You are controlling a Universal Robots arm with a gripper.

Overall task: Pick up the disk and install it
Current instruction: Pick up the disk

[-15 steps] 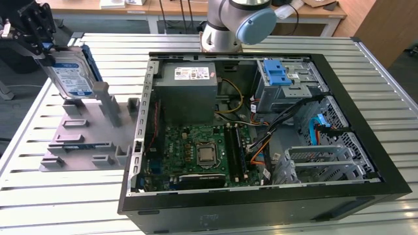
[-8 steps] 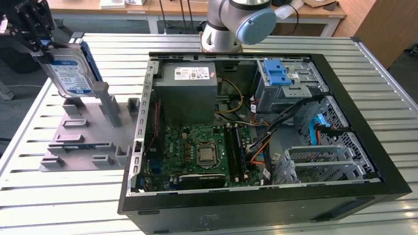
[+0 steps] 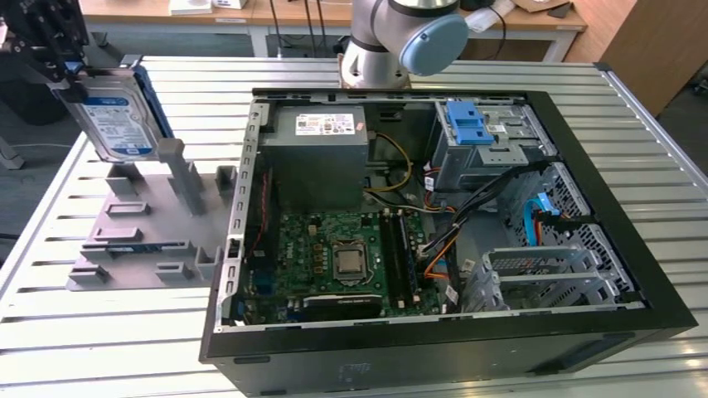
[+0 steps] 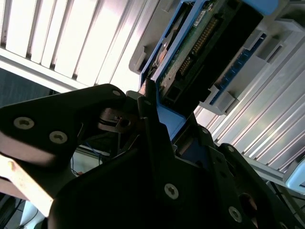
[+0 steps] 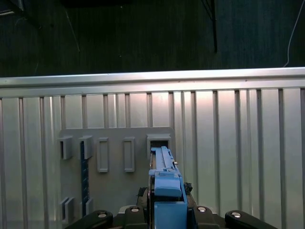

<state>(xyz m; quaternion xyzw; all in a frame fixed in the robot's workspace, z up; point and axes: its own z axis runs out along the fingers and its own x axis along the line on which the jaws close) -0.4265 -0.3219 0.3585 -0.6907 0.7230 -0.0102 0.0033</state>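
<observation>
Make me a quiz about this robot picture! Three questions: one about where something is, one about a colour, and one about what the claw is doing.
1. Where is the disk?
A. Inside the computer case
B. Lying flat on the table slats
C. Held up over the grey holder plate, at the exterior view's left

2. What colour is the bracket around the disk?
A. Blue
B. Red
C. Yellow

3. What is the claw doing?
A. Open, holding nothing
B. Shut on the disk
C. Gripping a cable

Answers:
1 C: the exterior view shows the disk upright in the air above the plate.
2 A: the edge piece looks blue in both wrist views.
3 B: the first wrist view shows the disk clamped between the claw's two sides.
</observation>
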